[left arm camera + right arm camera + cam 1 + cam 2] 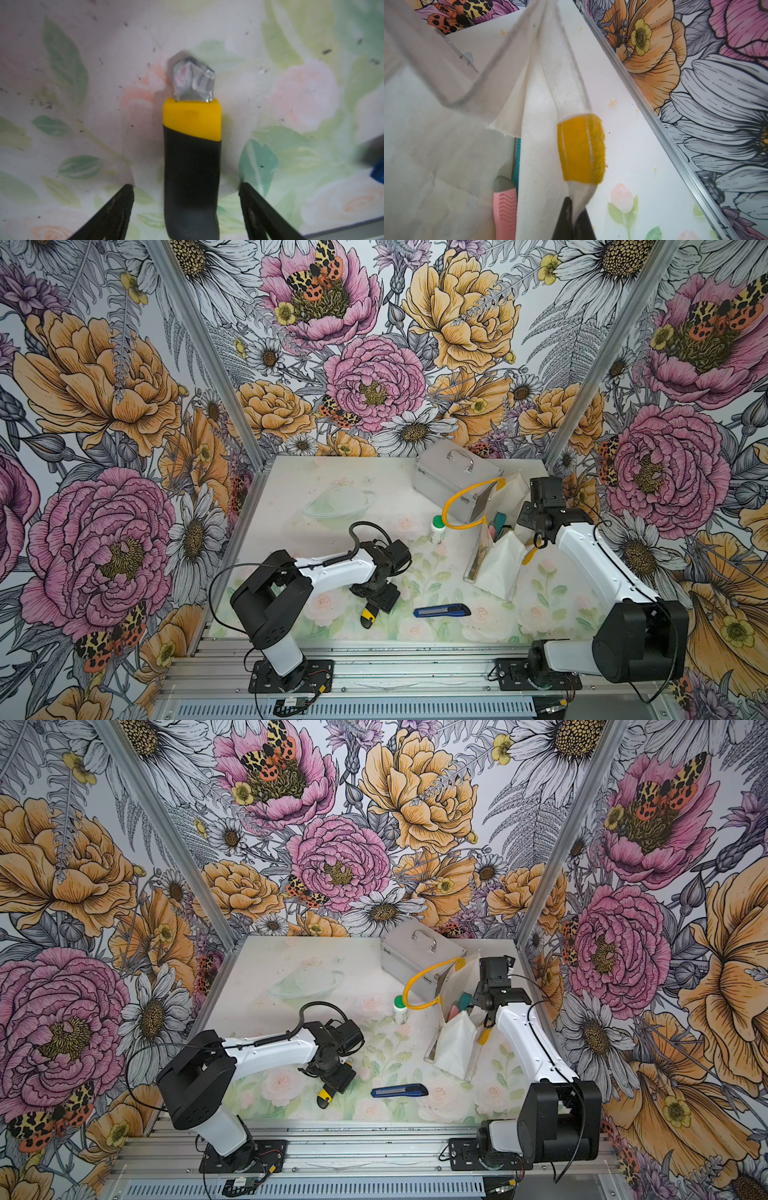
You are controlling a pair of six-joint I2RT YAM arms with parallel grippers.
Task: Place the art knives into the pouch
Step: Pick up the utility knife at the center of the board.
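Observation:
A black-and-yellow art knife lies on the floral table mat near the front. My left gripper hangs over it, open, one finger on either side of the black handle with a gap on both sides. The white pouch stands at the right with its mouth held apart. My right gripper is shut on the pouch's fabric rim just below a yellow handle tab. Pink and teal knives sit inside the pouch.
A blue art knife lies between the left gripper and the pouch. A silver metal case stands behind the pouch, with a white green-capped bottle beside it. A pale green dish is printed on the mat at the back left.

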